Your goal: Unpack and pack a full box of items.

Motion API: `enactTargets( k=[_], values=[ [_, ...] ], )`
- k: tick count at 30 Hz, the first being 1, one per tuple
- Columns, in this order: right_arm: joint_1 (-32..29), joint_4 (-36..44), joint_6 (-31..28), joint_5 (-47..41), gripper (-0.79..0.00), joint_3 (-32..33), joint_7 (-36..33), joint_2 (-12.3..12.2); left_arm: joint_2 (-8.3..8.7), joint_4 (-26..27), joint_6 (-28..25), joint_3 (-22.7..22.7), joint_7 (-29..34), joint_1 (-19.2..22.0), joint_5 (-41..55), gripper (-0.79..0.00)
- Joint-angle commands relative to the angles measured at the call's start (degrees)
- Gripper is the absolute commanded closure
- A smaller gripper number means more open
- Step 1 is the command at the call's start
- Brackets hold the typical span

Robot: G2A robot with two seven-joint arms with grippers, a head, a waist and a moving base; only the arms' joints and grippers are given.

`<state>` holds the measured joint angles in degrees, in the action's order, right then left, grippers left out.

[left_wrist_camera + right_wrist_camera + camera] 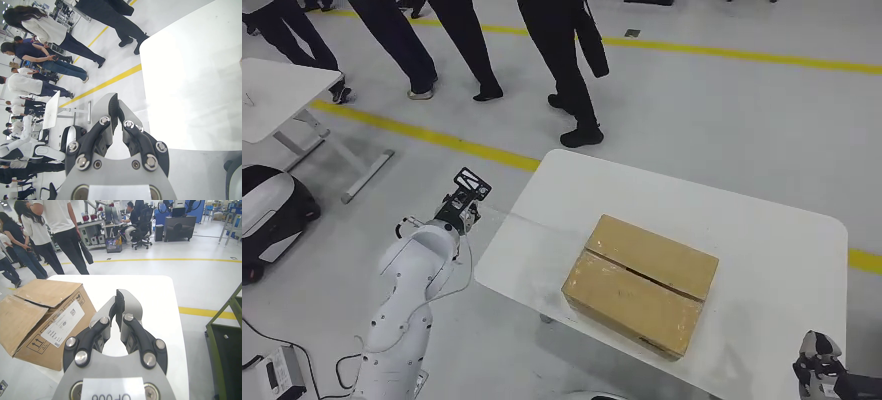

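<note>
A brown cardboard box (pixel 642 283) sits near the middle of the white table (pixel 762 225), its top flaps folded down with a dark slit between them. The right wrist view shows the box (pixel 28 317) with a white label on its side. My left gripper (pixel 468 193) hangs off the table's left edge, over the floor, fingers pressed together and holding nothing; its own view shows the same gripper (pixel 115 106). My right gripper (pixel 819 358) is at the table's near right corner, shut and empty; in its own view this gripper (pixel 119 302) is beside the box.
A second white table (pixel 272 95) stands at the far left, a dark wheeled robot base (pixel 272 215) below it. Several people walk on the floor beyond the table's far edge. A green-framed cart (pixel 223 336) stands right of the table.
</note>
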<state>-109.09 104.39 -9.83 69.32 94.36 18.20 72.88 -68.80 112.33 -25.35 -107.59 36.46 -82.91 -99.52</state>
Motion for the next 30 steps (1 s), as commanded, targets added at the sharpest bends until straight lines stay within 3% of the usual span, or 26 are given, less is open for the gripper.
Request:
enactTargets(
  k=[1, 9, 16, 20, 25, 30],
  values=[
    [0.0, 0.0, 0.1, 0.0, 0.000, 0.1, 0.0, 0.0, 0.11, -0.4, -0.4, -0.3, 0.0, 0.4, 0.6, -0.785],
    [0.0, 0.2, 0.5, -0.1, 0.000, -0.1, -0.3, 0.1, 0.40, -1.1, -0.6, -3.1, -1.5, 0.3, 5.9, -0.785],
    [0.2, 0.2, 0.8, 0.1, 0.000, -0.2, -0.3, 0.1, 0.61, 1.8, -0.6, -5.3, -1.6, -2.9, 7.4, -0.785],
    [0.3, 0.3, 1.0, 0.0, 0.000, -0.2, -0.4, 0.2, 0.57, 4.9, -1.6, -3.7, -2.9, -4.8, 8.8, -0.785],
    [0.2, 1.1, 1.4, -0.7, 0.000, 0.2, -0.4, 0.2, 0.56, 9.1, -6.2, 5.6, -4.2, -4.9, 8.1, -0.785],
    [0.1, 1.8, 1.7, -1.5, 0.000, 1.1, -0.4, 0.3, 0.17, 8.3, -9.8, 21.6, -5.2, 1.7, 5.3, -0.785]
  ],
)
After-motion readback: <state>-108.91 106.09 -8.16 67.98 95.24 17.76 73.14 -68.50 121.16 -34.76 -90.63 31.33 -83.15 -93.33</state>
